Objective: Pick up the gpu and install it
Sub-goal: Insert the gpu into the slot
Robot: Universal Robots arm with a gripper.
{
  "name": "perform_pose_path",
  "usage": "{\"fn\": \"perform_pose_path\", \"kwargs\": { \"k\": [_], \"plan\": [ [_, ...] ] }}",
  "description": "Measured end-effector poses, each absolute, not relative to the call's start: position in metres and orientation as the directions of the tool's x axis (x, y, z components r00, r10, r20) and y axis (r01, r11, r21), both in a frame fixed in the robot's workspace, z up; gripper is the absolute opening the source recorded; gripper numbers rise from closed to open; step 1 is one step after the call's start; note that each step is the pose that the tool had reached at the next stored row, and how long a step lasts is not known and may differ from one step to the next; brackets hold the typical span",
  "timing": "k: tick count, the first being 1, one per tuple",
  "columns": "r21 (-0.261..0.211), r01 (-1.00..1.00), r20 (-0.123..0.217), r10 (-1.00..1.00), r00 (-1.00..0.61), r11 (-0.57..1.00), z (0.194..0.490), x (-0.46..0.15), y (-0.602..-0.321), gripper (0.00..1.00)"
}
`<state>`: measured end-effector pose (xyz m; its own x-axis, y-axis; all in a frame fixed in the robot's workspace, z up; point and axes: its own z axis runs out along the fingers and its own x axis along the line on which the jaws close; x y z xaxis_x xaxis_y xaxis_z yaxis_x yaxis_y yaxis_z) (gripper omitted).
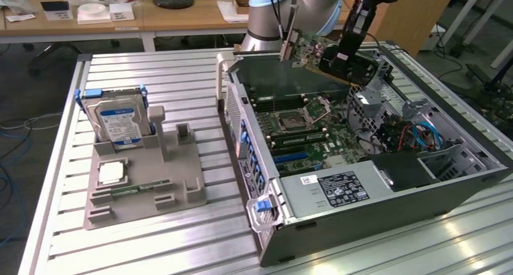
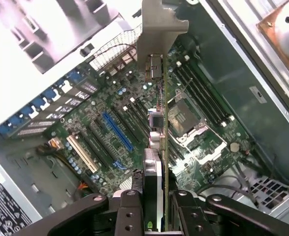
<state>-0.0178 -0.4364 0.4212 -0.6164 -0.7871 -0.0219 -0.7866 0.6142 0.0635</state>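
In the exterior view, the black two-fingered gripper (image 1: 340,59) holds the gpu (image 1: 309,47), a thin, flat, dark circuit card with a silver metal bracket (image 1: 286,44). The card hangs tilted above the far end of the open grey metal computer case (image 1: 361,227).

In the wrist view, the gpu (image 2: 153,167) shows edge-on, with the fingers (image 2: 129,214) clamped on its faces. It hangs over the green motherboard (image 2: 110,98), just beside the long blue slot (image 2: 117,132). The card is probably light, stiff and fragile, so it is best gripped on its bare edges.

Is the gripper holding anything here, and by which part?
Yes: the gripper clamps the gpu by its flat faces, around the middle of its length.
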Motion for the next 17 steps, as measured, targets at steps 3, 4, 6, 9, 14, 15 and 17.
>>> {"fn": "perform_pose_path", "kwargs": {
  "k": [3,4,6,9,14,15,17],
  "plan": [
    [0.053,-0.81,-0.03,-0.809,-0.587,0.585,0.4209,-0.0178,-0.4364,0.28],
    [0.048,-0.816,-0.034,-0.816,-0.577,0.576,0.4207,-0.0178,-0.4363,0.28],
    [0.039,-0.827,-0.04,-0.826,-0.562,0.561,0.42,-0.0178,-0.4363,0.28],
    [0.034,-0.833,-0.043,-0.832,-0.554,0.553,0.4195,-0.0179,-0.4365,0.28],
    [0.033,-0.875,-0.044,-0.874,-0.484,0.483,0.4176,-0.0179,-0.4365,0.28],
    [0.033,-0.884,-0.044,-0.883,-0.468,0.467,0.4172,-0.0179,-0.4365,0.28],
    [0.033,-0.9,-0.044,-0.899,-0.436,0.435,0.4161,-0.0179,-0.4365,0.28]
  ]
}}
